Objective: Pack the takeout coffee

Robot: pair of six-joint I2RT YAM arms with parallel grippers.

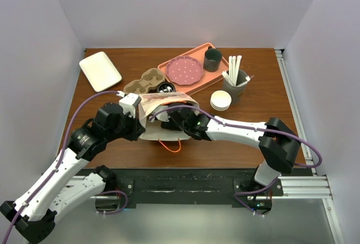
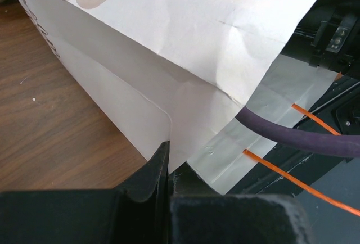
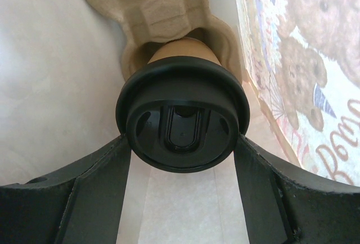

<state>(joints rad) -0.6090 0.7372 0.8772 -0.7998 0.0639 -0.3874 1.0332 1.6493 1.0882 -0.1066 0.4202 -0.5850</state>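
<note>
Right gripper [image 3: 183,199]: dark fingers fill the bottom of the wrist view, spread wide either side of the coffee [image 3: 183,117], pressing its black lid from both sides. Looks like a hold on the lid rim, not the cup body.
Coffee: centre of the right wrist view, lid facing the camera, brown cup running away behind it. It's inside the bag [image 1: 163,114], with the cup end nosing into a pocket of the carrier [image 3: 169,13].
Carrier: pulp tray at the top of that view, also inside the bag. Can't tell if the cup is seated in the pocket yet or just at its mouth.
Bag: white paper, teddy print along the right edge of the wrist view; in the top view it sits mid-table, just left of centre, with orange handles [image 1: 172,144] poking out below it.
Left gripper [image 2: 169,165]: bottom centre of its own view, jaws pressed together, pinching the bag's edge to hold the mouth open.
Doing it well, imo: push the cup straight along its own axis into the pocket, no twisting, since a grip on the lid could pop it off. Left side should hold the paper taut so the mouth doesn't sag onto the arm.
Risk: letting go before the cup is properly seated, I'd guess it tips and leaks.
Other cups: stack [image 1: 220,100] right of centre and the mug [image 1: 212,59] up top aren't part of this.
</note>
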